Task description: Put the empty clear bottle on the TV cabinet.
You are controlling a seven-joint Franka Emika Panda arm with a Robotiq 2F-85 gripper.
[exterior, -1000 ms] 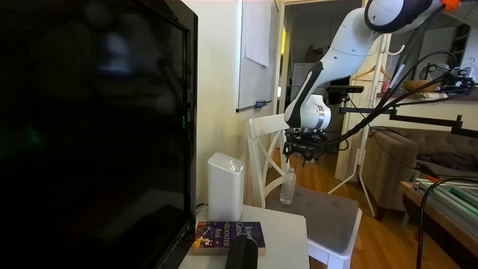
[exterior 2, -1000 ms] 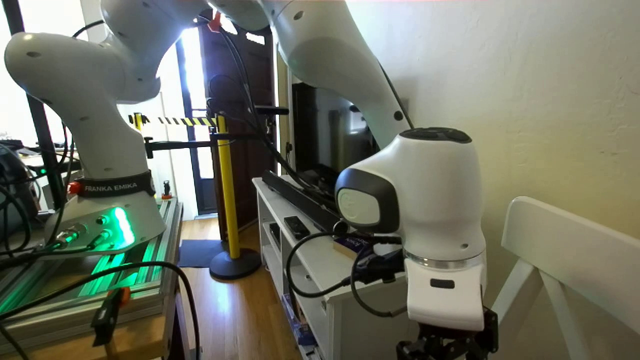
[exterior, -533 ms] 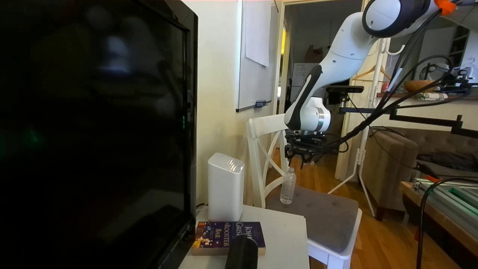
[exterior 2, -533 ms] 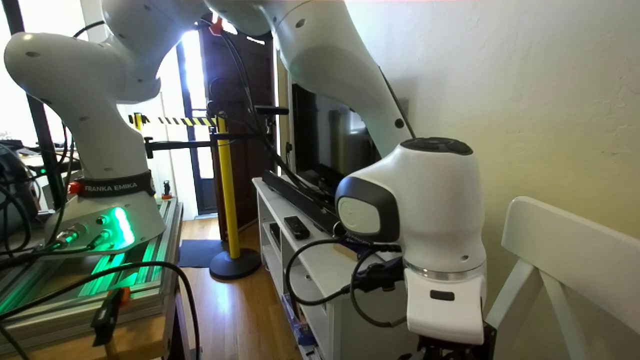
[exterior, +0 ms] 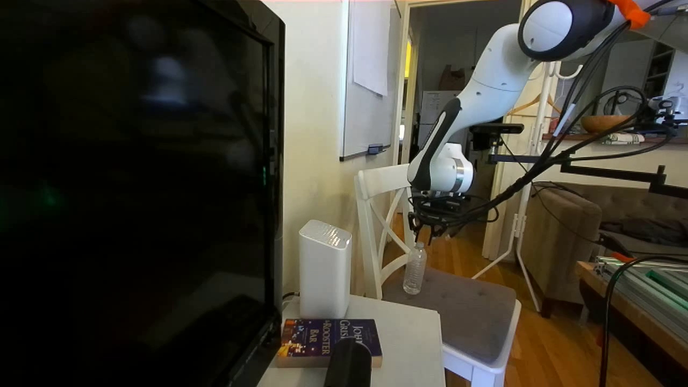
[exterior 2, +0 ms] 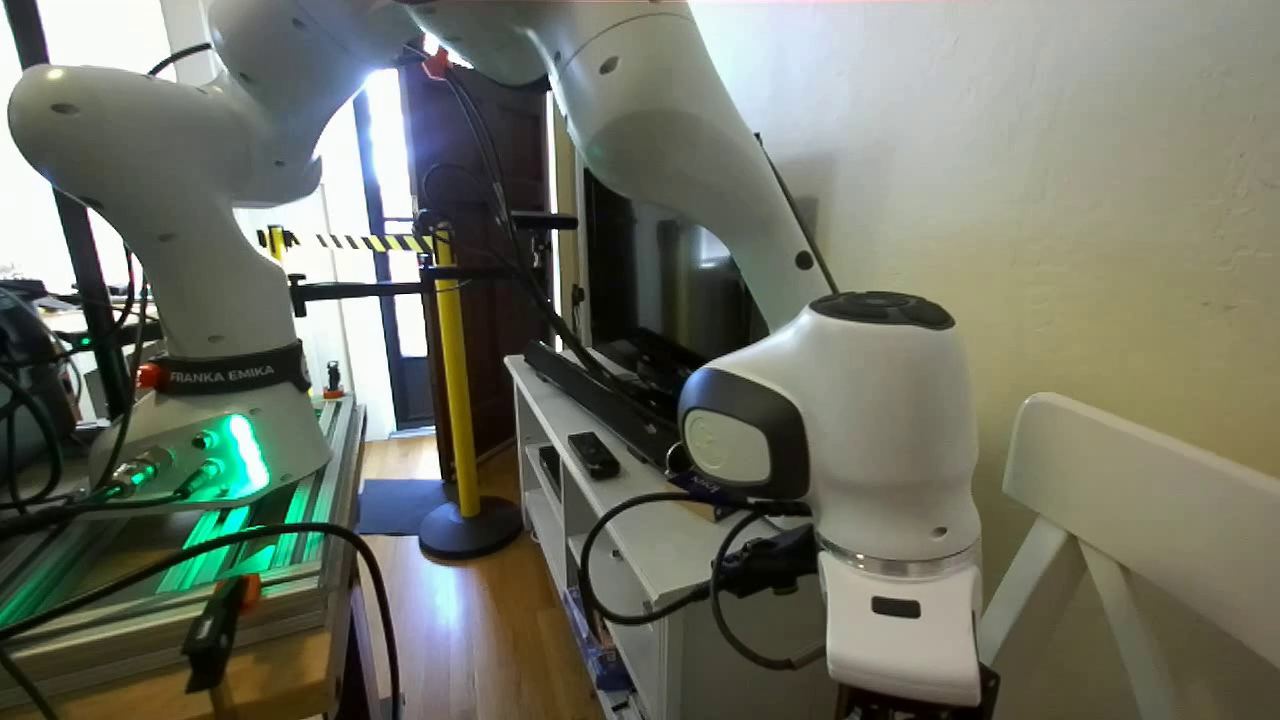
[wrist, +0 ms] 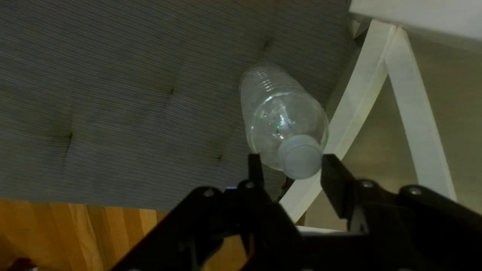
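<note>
The empty clear bottle stands upright on the grey seat of a white chair, close to its backrest. My gripper hangs pointing down just above the bottle's cap in that exterior view. In the wrist view the bottle and its pale cap lie in line with the gap between my open fingers; the cap appears closer to the right finger. I cannot tell if the fingertips reach the cap's height. The TV cabinet's white top is beside the chair; it also shows in an exterior view.
The white chair's backrest rises right beside the bottle and gripper. A white boxy column, a book and a black cylinder are on the cabinet. A TV stands there too. A soundbar lies along it.
The arm and gripper have come down a little toward the bottle. The fingertips look closer together in an exterior view; the gripper is closing. The bottle has not moved.
</note>
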